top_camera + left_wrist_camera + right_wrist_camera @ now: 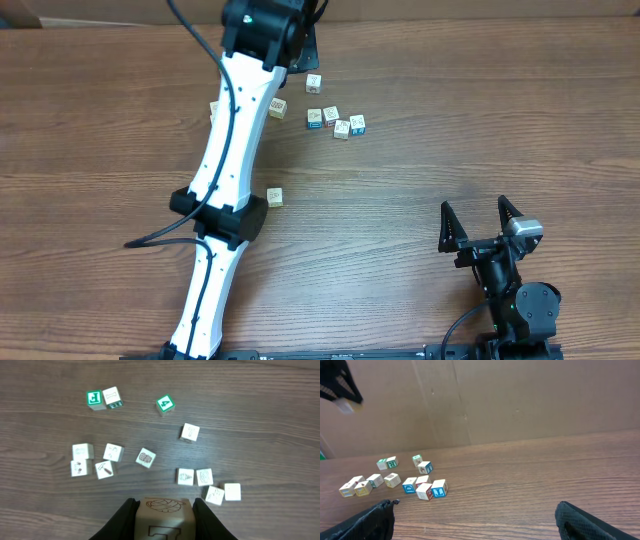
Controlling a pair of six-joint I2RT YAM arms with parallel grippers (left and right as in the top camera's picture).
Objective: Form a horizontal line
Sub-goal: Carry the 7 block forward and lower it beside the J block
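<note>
Clamped at the bottom centre of the left wrist view, a pale wooden cube [163, 519] sits between the two black fingers [121, 521] of the left gripper [163, 510]. The claw is narrow and closed on that cube. The cube's top face carries a line drawing of a round, ball-like thing, and the front face shows part of a printed letter.

Beyond it, the other wooden cubes [145, 457] lie loose on the dark wood-grain table [270, 420], and no horizontal line of four stands among them. The nearest thing to a row is a pair of picture cubes [195, 477] right of centre, touching side to side. Two more lie just below and to the right of that pair, one of them tilted. Four pale cubes cluster at the left of the frame, roughly two over two. Along the top are two green-faced cubes [94, 399], one of them touching a pale cube, and a single pale cube sits alone at upper right of centre.

In the overhead view the white left arm [225, 170] runs from the bottom edge to the top centre, covering its own claw. One cube [274, 196] lies alone just right of the arm's dark joint. The right gripper [476, 208] rests at lower right, well apart from the cubes, its jaws spread wide and holding nothing.
</note>
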